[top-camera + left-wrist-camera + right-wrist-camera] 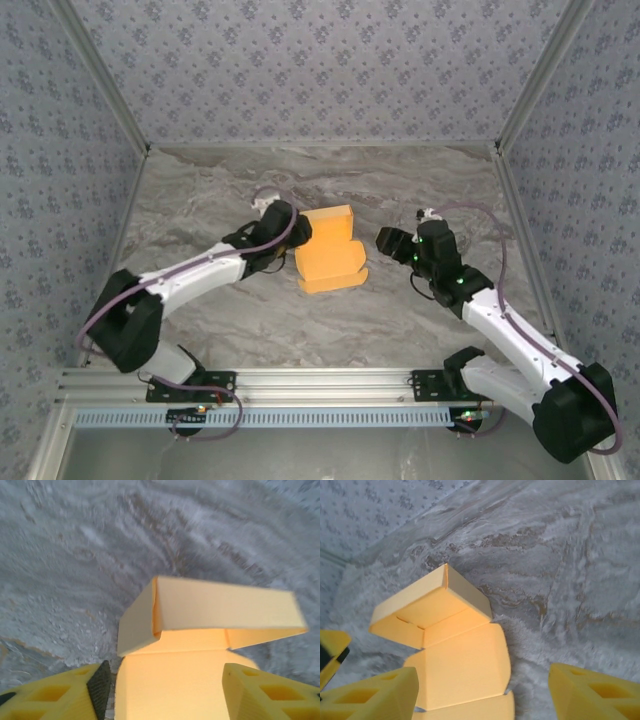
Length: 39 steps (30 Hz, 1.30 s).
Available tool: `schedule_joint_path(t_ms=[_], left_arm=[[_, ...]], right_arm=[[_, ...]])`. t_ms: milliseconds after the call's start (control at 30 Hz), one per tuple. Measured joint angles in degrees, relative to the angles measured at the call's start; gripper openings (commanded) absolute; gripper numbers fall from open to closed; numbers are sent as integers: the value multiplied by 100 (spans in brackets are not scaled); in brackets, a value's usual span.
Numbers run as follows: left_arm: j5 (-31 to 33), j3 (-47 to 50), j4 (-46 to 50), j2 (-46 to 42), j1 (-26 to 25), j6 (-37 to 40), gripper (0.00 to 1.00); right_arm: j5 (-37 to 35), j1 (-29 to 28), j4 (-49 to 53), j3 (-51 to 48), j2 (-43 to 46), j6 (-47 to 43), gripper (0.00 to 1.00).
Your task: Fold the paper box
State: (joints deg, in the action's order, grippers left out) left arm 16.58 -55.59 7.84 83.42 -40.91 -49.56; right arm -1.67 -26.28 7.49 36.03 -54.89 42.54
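Sitting in the middle of the table (200, 200), far end folded up and near flap flat, the paper box (330, 250) is flanked by the left gripper (296, 232) at its 9 o'clock and the right gripper (383, 240) at 3, both with fingers apart, likely poised for the next fold.

Grey-and-white marble-patterned flat tabletop (200, 320) is carrying one item: a tan-yellow thin cardboard paper box (329, 250), partly folded, sitting near the middle of the surface. The far end of the box is standing up off the marble as an open-sided shell, with upright walls meeting at a creased corner. The near end is lying lower, a flat panel with angled corners extending toward the near edge of the tabletop.
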Motion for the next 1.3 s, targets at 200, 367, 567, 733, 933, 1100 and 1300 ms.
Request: schedule_joint_path(t_ms=[200,367,567,733,933,1100,1300], left_arm=[[-933,-610,-28,-184,686,1484,73],[-3270,-1759,223,820,1220,4275,96],[-4586,-4127,2118,2682,1272,7086,99],[-4837,-5064,3292,3611,1353,8028,99],[-4865,-5733,3998,4238,1320,8360,87],[-4953,-5737,4262,4293,1237,8524,72],[-5139,-5716,4301,4301,1174,8526,62]], right_arm=[[308,181,442,4,-295,940,71],[752,452,638,133,-697,1062,72],[1399,1123,793,518,-933,813,73],[1908,1617,970,640,-984,452,73],[2302,1867,1217,651,-1117,131,73],[2474,1930,1298,656,-1233,-4,73],[2520,1937,1335,658,-1338,-61,73]])
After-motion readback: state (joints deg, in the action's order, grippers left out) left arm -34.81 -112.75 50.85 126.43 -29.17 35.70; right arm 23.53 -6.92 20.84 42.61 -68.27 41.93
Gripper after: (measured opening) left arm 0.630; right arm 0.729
